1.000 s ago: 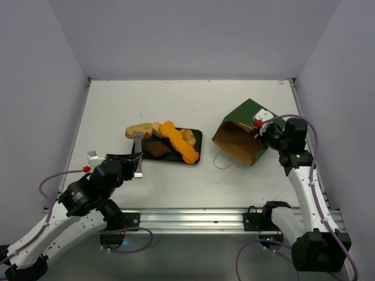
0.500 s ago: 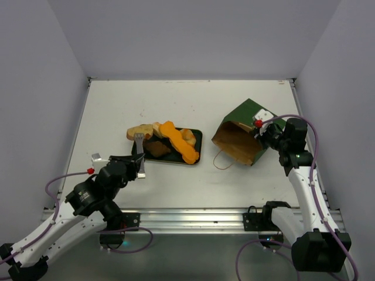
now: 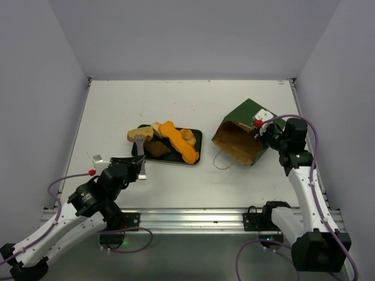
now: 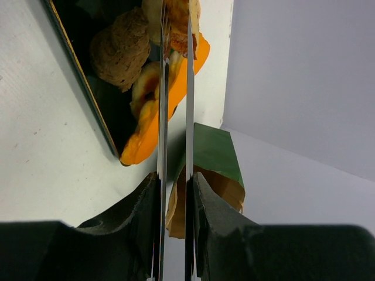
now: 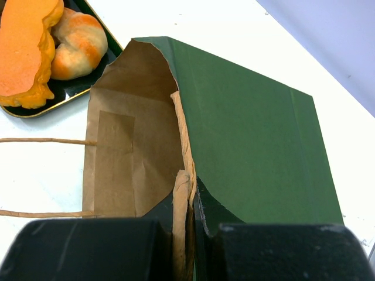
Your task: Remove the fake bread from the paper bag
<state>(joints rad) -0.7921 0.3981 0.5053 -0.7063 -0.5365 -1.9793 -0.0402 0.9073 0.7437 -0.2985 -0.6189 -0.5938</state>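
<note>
A white table boxed in by plain pale walls carries everything. A dark tray sits at the centre of the top view, and the fake bread lies on it: a long orange stick across the middle, a brown bun at its lower left, a yellow-orange roll by the tray's right end, and pale tan rolls overhanging the upper left corner. To the right of the tray, apart from it, the paper bag lies tipped over. Its brown mouth faces the lower left of the frame and its string handles trail on the table. The right gripper is closed on the bag's rim; the right wrist view shows a fold of green and kraft paper pinched between its fingers. No bread shows in the part of the interior that this view opens. The left gripper is clamped around metal tongs, whose blades run close together toward the tray's left end. I cannot tell whether their tips pinch a piece. The task looks to be at or near its last step, with the bread out and placed on the tray. If anything is hidden deep in the bag, the next move calls for swinging the tongs rightward to the mouth and spreading them while the rim is held open.
</note>
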